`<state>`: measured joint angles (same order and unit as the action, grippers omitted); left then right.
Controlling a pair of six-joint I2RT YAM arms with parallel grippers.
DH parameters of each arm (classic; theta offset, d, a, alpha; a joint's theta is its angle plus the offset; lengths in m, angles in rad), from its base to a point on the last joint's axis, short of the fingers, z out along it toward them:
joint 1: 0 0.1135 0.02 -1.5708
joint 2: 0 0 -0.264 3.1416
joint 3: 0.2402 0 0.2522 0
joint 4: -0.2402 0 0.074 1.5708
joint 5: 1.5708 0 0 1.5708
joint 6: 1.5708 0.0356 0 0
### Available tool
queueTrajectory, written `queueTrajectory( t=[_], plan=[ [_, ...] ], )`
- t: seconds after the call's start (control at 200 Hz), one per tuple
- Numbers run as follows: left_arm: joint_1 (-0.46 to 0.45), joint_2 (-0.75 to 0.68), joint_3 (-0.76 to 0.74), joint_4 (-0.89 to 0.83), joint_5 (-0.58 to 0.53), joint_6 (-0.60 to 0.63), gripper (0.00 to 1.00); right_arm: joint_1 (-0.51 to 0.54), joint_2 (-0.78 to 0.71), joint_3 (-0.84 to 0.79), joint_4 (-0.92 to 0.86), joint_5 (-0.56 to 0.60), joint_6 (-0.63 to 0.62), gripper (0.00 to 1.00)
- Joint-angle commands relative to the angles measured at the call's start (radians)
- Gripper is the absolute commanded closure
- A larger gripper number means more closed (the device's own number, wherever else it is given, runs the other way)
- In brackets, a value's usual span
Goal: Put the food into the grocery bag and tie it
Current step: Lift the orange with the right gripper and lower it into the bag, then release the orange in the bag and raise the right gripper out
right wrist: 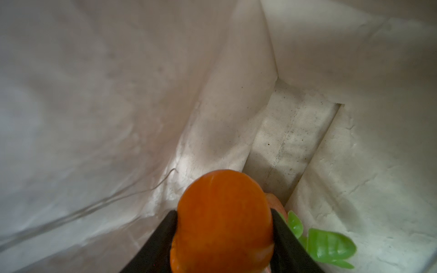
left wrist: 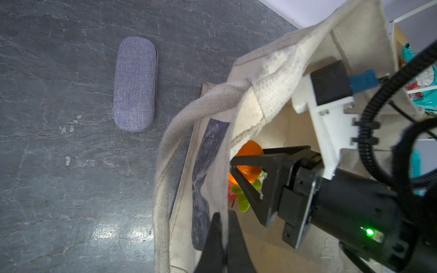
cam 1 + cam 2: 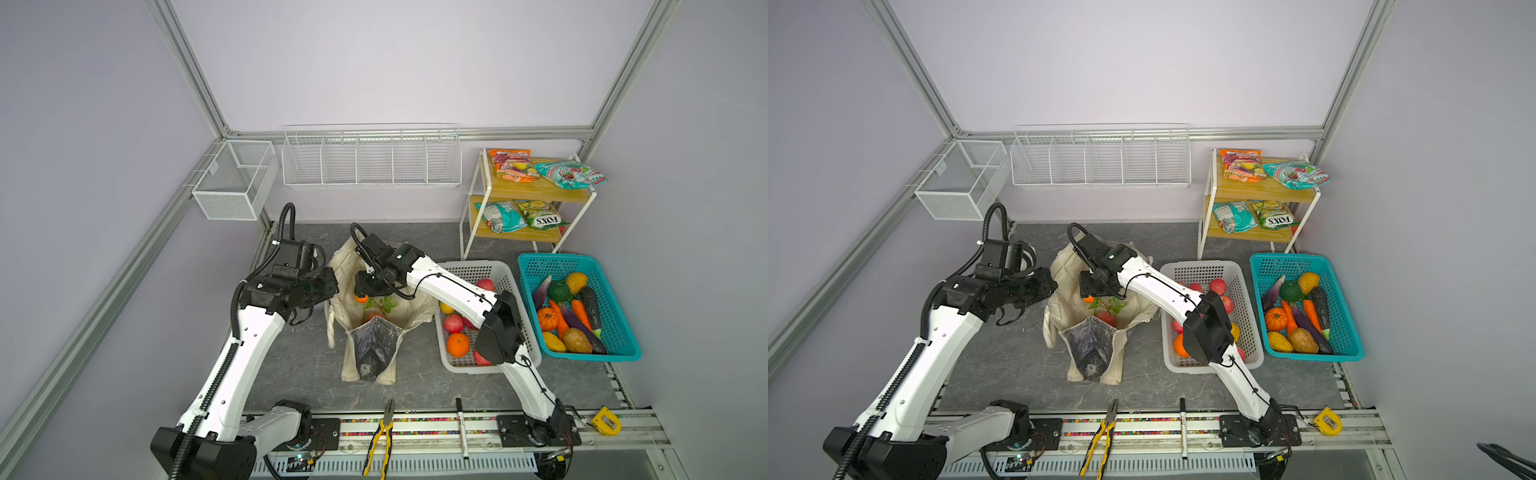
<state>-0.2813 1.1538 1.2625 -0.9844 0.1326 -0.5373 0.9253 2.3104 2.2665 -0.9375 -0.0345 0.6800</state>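
The right gripper (image 1: 223, 216) is clamped on an orange fruit (image 1: 220, 193) across its widest part, low inside the grocery bag (image 3: 344, 270), which stands in the middle of the counter (image 3: 299, 374). The left gripper (image 2: 223, 228) is closed on the bag's left rim, pinching the cloth so the mouth stands open. Below the orange fruit, one red fruit (image 3: 1108, 319) with green leaves (image 1: 328, 245) lies on the bag floor. I judge the orange fruit smooth, round and light, likely to slip unless held at its middle. The bag is limp canvas that would sag shut if released, so it is best taken by the rim for loading and by its strap (image 2: 165, 153) for tying. To the right stand two baskets: a white basket (image 3: 473, 264) with at least five fruits, the arm hiding some, and a teal basket (image 3: 557, 257) with about ten vegetables. Four snack packets (image 3: 509, 164) lie on the far-right shelf (image 3: 519, 191), two per level.
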Motion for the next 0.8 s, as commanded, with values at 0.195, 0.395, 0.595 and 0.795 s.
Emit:
queueTrajectory(
  t=[0.195, 0.395, 0.595, 0.795],
  plan=[
    [0.004, 0.006, 0.003, 0.005, 0.013, 0.014, 1.0, 0.001, 0.073, -0.046, 0.005, 0.019, -0.007, 0.56],
    [0.004, 0.009, 0.007, 0.006, 0.018, 0.021, 1.0, 0.001, 0.081, -0.079, 0.003, 0.024, -0.004, 0.47],
    [0.004, 0.009, 0.012, 0.009, 0.022, 0.022, 1.0, 0.002, 0.061, -0.064, -0.013, 0.03, -0.02, 0.29],
    [0.004, 0.007, 0.016, 0.002, 0.022, 0.025, 1.0, 0.003, 0.008, -0.062, -0.044, 0.057, -0.041, 0.1]
  ],
)
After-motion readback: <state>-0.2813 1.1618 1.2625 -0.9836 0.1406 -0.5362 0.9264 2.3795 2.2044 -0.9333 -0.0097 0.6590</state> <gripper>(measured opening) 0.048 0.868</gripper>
